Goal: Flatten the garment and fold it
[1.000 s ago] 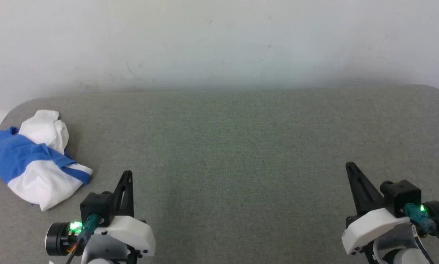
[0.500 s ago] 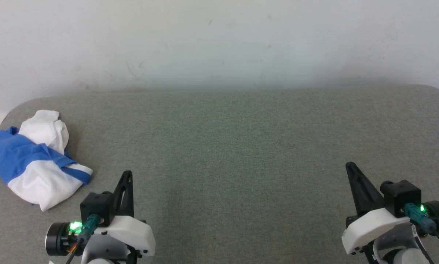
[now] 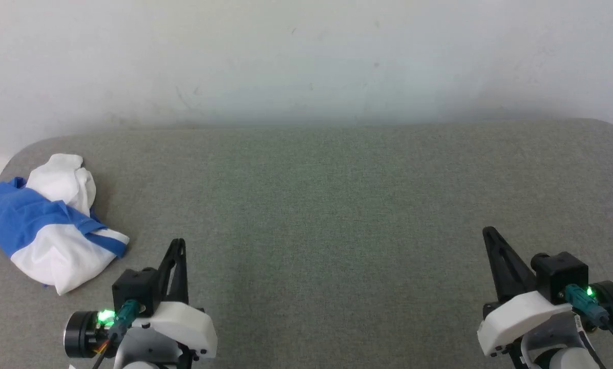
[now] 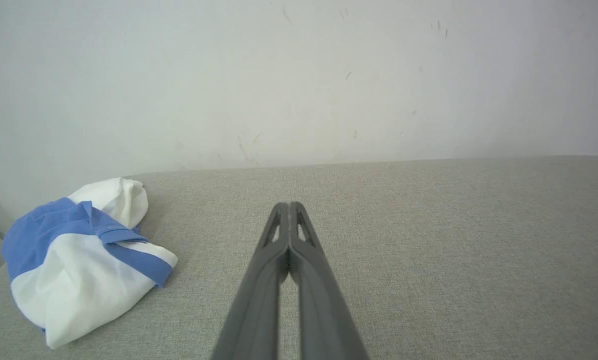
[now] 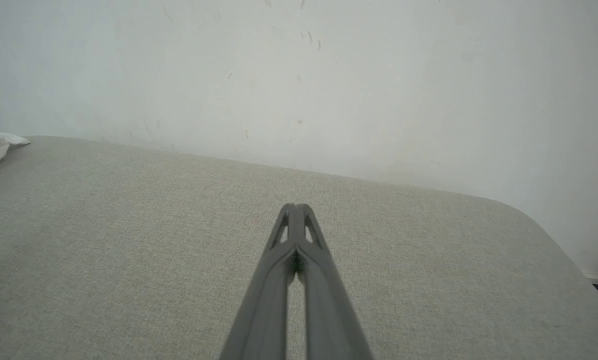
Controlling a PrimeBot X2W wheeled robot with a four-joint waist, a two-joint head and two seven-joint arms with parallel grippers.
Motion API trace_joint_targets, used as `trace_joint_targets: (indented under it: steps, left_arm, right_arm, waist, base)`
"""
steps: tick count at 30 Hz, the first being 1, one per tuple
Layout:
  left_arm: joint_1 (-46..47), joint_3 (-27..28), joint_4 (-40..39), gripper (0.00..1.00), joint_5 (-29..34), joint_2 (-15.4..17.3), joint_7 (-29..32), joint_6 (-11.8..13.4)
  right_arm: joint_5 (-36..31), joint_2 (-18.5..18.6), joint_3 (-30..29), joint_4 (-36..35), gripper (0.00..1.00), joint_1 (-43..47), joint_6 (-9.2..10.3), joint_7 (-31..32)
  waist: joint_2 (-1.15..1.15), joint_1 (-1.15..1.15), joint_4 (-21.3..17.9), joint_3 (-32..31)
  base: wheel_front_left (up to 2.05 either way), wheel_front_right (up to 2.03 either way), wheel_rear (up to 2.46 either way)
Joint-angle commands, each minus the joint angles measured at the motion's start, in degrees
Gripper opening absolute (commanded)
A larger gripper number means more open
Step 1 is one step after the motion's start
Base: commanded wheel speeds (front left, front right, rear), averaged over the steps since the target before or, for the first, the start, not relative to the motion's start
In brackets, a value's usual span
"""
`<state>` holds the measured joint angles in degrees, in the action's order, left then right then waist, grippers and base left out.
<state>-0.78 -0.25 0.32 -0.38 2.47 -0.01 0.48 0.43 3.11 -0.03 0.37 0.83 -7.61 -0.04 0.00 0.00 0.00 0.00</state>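
Two grippers sit low in our head view, our left gripper (image 3: 177, 245) and right gripper (image 3: 490, 234), each with fingers pressed together and empty. The crumpled white shirt with bright blue sleeves (image 3: 55, 236) lies at the grey fabric worktop's (image 3: 337, 205) left end, apart from our left gripper. Our left wrist view shows closed fingers and the shirt lying leftward. Our right wrist view shows closed fingers and a white corner at the left edge.

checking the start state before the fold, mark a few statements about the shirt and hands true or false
1. The shirt lies at the table's left end. True.
2. The left hand grips the shirt. False: it is shut, empty and apart from the shirt.
3. The right hand is shut. True.
4. The shirt is spread flat. False: it is a crumpled heap.
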Motion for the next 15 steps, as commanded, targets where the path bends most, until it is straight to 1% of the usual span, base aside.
trace_joint_targets:
  steps: [1,15]
  left_arm:
    - [-0.01,-0.01,0.01,1.0,-0.02,-0.02,-0.03,0.02]
    - [-0.08,-0.46,0.21,1.0,-0.79,0.0,-1.31,0.59]
  right_arm:
    - [0.03,0.02,0.0,0.05,1.0,0.03,-0.01,-0.01]
    - [0.49,0.02,-0.3,0.34,1.0,-0.04,0.0,-1.3]
  waist:
    - [0.0,0.0,0.0,0.0]
    - [0.0,0.0,-0.01,0.08]
  base:
    - [0.0,0.0,0.0]
    - [0.0,0.0,0.0]
